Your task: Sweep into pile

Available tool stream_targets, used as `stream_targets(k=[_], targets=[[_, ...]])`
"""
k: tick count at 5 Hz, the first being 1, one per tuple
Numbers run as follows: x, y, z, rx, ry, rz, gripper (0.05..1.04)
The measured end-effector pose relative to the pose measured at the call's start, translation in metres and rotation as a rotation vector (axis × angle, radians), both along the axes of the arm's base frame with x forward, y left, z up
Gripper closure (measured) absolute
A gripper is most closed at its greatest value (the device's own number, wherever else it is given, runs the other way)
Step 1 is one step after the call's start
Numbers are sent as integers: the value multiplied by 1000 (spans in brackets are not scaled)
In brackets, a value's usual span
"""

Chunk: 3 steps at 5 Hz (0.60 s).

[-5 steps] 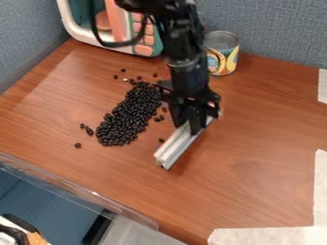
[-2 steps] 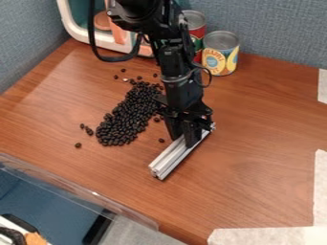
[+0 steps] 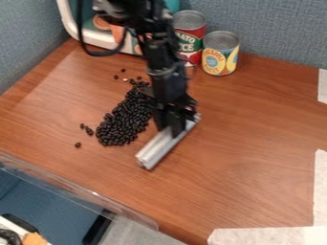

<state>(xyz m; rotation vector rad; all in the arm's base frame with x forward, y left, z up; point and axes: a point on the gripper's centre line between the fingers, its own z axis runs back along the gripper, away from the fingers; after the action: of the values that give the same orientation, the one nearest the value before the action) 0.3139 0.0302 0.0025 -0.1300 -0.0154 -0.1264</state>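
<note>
Where the clear panel [image 3: 83,189] lines the near edge of the desk [image 3: 243,148], no beans to deal with; next up is the metal bar [image 3: 156,149], lying slantwise on the desk just beside the black beans [image 3: 121,125], its near end pointing to the front. One stray bean [image 3: 78,145] sits apart at left, a few more a bit farther back, close to the heap. Gripper [image 3: 171,130] pinches the bar toward its far end, fingers closed on it; can't tell if bar touches beans. Main heap is mostly gathered but long, not compact, so call it partly done. Loose ones at the far end [image 3: 123,70] still need bringing in, plus those left strays; probably several more pushes. Behind: pineapple can [image 3: 220,53], red can [image 3: 190,36], toy microwave [image 3: 73,26], none of them part of the sweep.
</note>
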Motion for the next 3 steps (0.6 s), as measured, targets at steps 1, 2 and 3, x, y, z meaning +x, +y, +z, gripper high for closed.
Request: stream_targets(k=[1,2,3], targets=[[0,12,2,34,10,7,732],[-2,24,3,35,17,28,732],[-2,27,4,33,18,38,732]])
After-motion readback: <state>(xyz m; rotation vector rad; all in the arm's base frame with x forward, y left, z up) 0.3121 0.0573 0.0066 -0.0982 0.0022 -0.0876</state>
